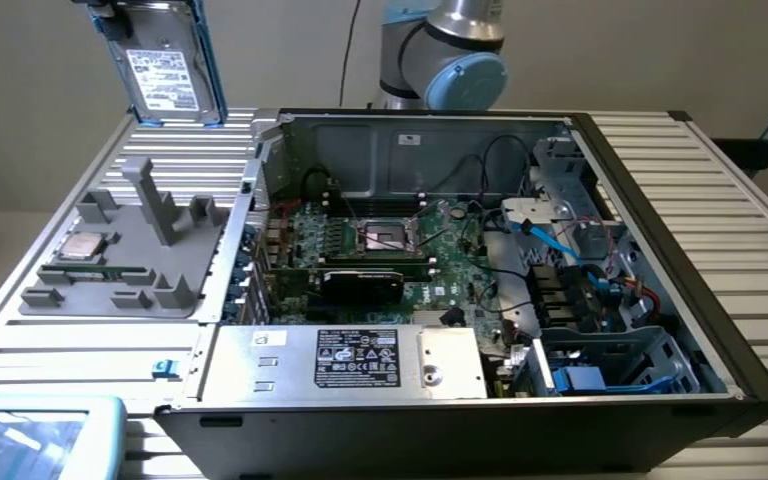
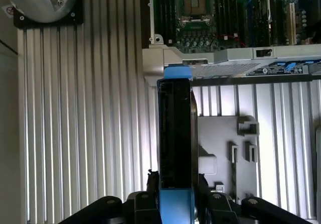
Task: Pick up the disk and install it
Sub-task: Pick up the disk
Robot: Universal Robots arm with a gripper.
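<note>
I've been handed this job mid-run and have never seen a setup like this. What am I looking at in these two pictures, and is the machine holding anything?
The machine is a single robot arm. Its silver-and-blue joint stands behind an open computer case, which sits on a ribbed metal table.

One picture comes from a camera off the arm that looks over the whole table. The other comes from a camera on the arm's wrist, looking down past the gripper.

The gripper is shut on the disk, a silver drive with a white label and blue rails. It is held in the air above the table at the exterior view's left, not yet in the case. The wrist camera sees it edge-on.

Beside the case lies a grey tray with a small square chip on it.
</note>
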